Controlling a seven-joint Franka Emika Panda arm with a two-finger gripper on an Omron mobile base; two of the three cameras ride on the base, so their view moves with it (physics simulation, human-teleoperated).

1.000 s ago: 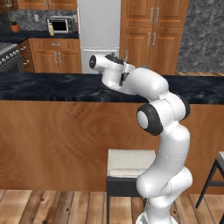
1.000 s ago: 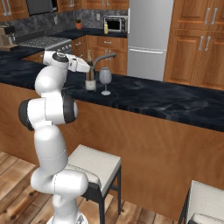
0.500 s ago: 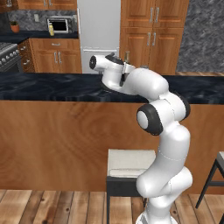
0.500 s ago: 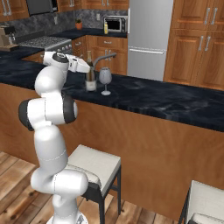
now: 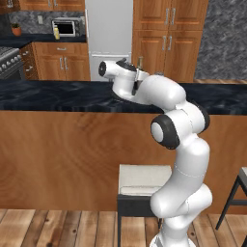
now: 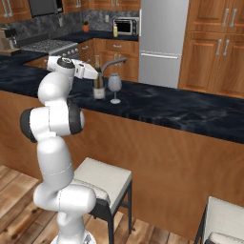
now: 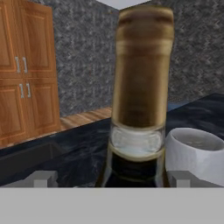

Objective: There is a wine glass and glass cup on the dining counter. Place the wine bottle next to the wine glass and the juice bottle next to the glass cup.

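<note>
The wine bottle [image 6: 98, 85] stands upright on the dining counter [image 6: 171, 106], just left of the stemmed wine glass [image 6: 114, 85]. My gripper [image 6: 96, 72] is open and straddles the bottle's gold-foil neck [image 7: 142, 65], with its fingertips [image 7: 41, 178] well clear of it on both sides. In the hand view the wine glass bowl [image 7: 192, 153] sits right of the bottle. In the left base view my hand [image 5: 137, 77] hides most of the bottle. A small yellow juice bottle [image 6: 115, 30] stands far back beside the microwave. The glass cup is out of view.
A curved faucet [image 6: 113, 62] rises just behind the bottle and glass. Padded stools [image 6: 102, 178] stand under the counter's wooden front [image 5: 58, 154]. A fridge [image 5: 108, 34], a stove [image 6: 47, 46] and wooden cabinets line the back wall.
My jaws are still open around the bottle's neck. The arm, the bottle and the wine glass stay where they were.
</note>
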